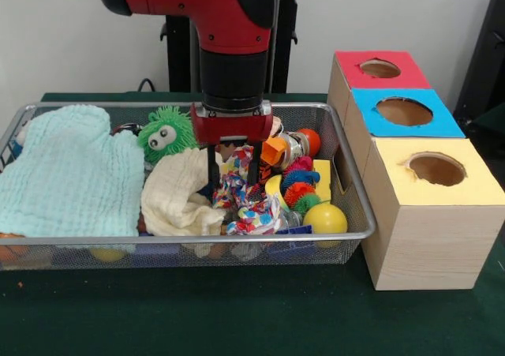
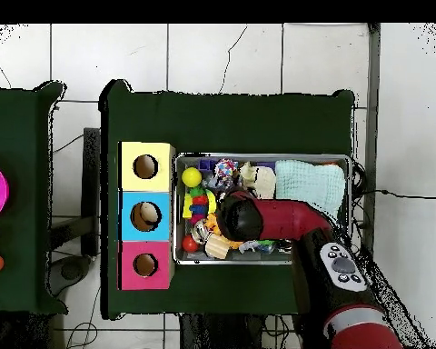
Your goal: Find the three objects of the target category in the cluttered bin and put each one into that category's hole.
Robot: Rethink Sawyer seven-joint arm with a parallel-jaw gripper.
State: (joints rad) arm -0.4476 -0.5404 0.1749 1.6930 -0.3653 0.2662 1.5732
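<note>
Silver wire mesh forming the long, shallow bin (image 1: 347, 235) is holding a heap of clutter: a pale blue waffle-weave cloth (image 1: 67, 174) is lying at the left, beside a fuzzy green googly-eyed ball (image 1: 166, 135) and a crumpled cream cloth (image 1: 177, 194). At centre the gripper (image 1: 233, 176) is reaching down with fingers spread astride a knotted multicolour rope toy (image 1: 245, 194). Right of the bin, the round red-surrounded hole (image 1: 379, 68) is sitting farthest back in the row of pale wooden boxes (image 1: 422, 241).

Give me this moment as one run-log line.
phase: search | gripper: open, lowered over multicolour rope toy | wire bin: cluttered | red hole: contents not visible
</note>
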